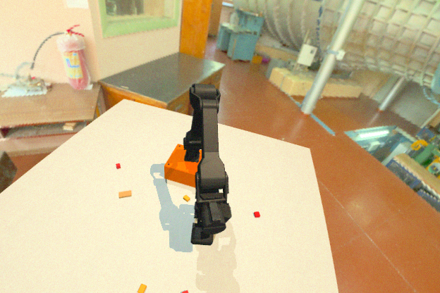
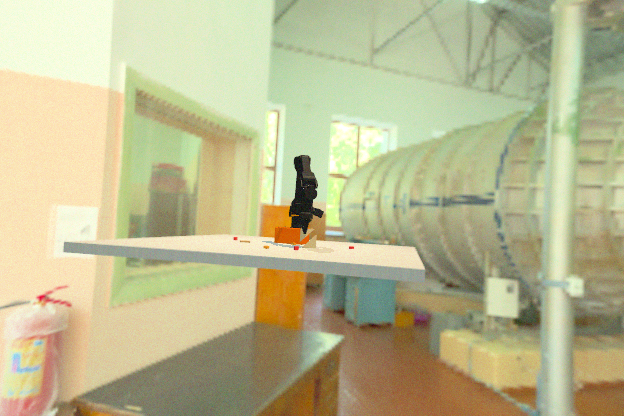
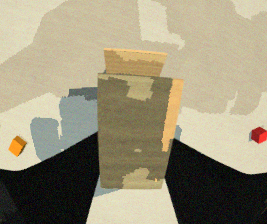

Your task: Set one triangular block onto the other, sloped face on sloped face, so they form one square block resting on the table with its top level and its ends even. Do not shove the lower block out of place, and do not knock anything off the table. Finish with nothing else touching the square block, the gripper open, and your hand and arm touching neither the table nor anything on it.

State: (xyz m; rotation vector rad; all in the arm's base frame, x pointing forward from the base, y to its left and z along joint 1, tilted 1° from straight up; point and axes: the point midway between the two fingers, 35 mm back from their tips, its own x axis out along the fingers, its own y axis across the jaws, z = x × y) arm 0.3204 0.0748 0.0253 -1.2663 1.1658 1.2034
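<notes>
Right, the pale table (image 1: 278,253) (image 2: 260,260) has its right edge at three o'clock of the arm (image 1: 211,141) (image 2: 305,190) in the top view, with open room between the arm and a small red cube (image 1: 257,214) (image 2: 351,247) (image 3: 259,135). The other wooden wedge (image 3: 135,62) is mostly hidden, peeking out at twelve o'clock behind the held one in the wrist view, so I can't tell whether they touch, and a red piece (image 1: 185,291) at six o'clock is cut off by the top view's lower border. The gripper (image 1: 202,239) (image 2: 305,232) (image 3: 132,137) is partly spread, pinching a triangular block (image 3: 134,132) between its fingers.
</notes>
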